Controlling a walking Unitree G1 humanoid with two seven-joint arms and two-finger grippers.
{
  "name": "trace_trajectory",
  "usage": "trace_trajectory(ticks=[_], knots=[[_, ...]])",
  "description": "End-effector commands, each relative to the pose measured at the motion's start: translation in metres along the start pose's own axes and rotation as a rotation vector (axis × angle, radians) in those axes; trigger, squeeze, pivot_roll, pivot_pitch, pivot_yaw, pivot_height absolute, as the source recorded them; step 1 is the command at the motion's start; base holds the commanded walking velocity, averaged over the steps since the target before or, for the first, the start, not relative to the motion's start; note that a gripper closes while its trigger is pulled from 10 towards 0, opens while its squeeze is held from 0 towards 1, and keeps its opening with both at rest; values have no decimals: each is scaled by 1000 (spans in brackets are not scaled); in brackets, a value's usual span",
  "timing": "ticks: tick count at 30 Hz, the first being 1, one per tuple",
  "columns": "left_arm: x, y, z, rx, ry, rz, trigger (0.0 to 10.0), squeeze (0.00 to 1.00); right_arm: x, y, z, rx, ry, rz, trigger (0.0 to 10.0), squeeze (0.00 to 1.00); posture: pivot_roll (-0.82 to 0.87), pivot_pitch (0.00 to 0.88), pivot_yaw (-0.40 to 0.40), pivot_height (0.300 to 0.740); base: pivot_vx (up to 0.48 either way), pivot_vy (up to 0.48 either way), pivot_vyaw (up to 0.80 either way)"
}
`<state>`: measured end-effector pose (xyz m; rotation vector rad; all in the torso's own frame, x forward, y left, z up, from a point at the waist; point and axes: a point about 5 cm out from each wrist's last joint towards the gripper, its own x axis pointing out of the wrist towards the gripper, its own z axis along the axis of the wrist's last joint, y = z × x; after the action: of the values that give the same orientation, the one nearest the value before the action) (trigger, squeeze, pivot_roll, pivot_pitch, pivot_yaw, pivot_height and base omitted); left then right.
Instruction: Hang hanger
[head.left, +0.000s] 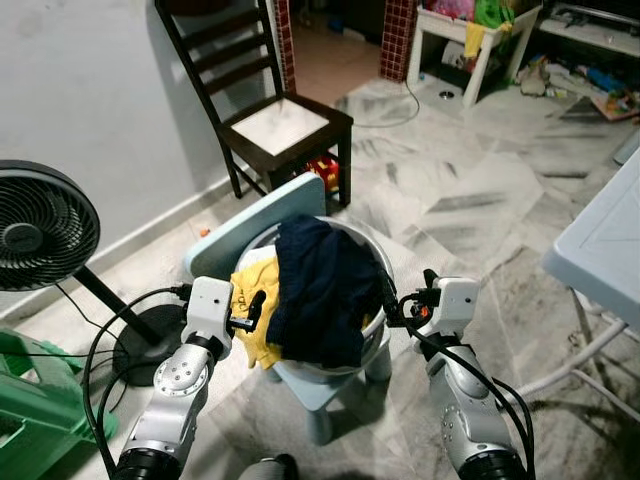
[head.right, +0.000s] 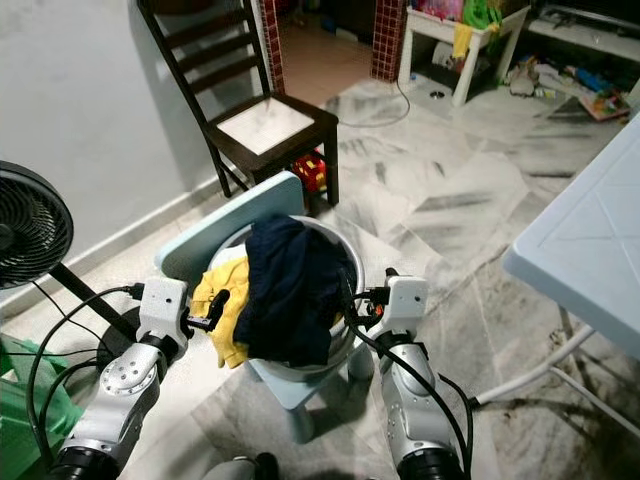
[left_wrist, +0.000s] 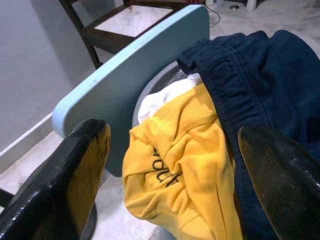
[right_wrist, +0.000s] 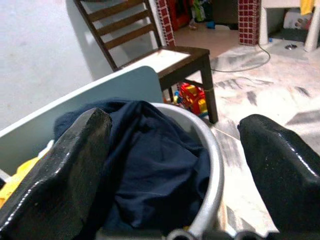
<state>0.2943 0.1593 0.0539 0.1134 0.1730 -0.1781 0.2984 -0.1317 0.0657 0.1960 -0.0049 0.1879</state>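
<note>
A grey metal basin (head.left: 378, 256) stands on a small light-blue chair (head.left: 250, 225) right before me. A navy garment (head.left: 320, 290) is draped over the basin's front rim, and a yellow garment (head.left: 254, 292) with a white cloth (left_wrist: 162, 97) beside it hangs out on the left. My left gripper (head.left: 257, 302) is open at the basin's left side, facing the yellow garment (left_wrist: 175, 165). At the basin's right rim my right gripper (head.left: 388, 300) is open, facing the navy garment (right_wrist: 150, 165). Nothing lies between the left gripper's fingers; the basin's right rim lies between the right gripper's.
A dark wooden chair (head.left: 285, 125) stands behind the basin by the wall, with a colourful toy (head.left: 322, 170) under it. A black fan (head.left: 40, 225) is at the left, a green object (head.left: 30, 400) lower left, a white table (head.left: 600, 250) at the right.
</note>
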Motion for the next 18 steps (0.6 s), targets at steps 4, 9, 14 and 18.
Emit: trace_trajectory(ticks=[4,9,14,18], knots=[[1,-1,-5,-15,8,-7,10000,0,0,-2,-2,1,-2,-6,10000,0,100,64,67,740,0,68,0],[1,-2,-9,-25,15,-2,10000,0,-1,-1,-4,-30,4,17,10000,0,96,76,57,740,0,353,0],[0,-3,-12,-30,19,0,10000,0,-1,-1,-2,-57,1,34,10000,0,93,88,47,740,0,433,0],[-1,-4,-14,-34,20,5,10000,0,-2,-1,-4,-60,7,39,10000,0,96,91,42,740,0,430,0]])
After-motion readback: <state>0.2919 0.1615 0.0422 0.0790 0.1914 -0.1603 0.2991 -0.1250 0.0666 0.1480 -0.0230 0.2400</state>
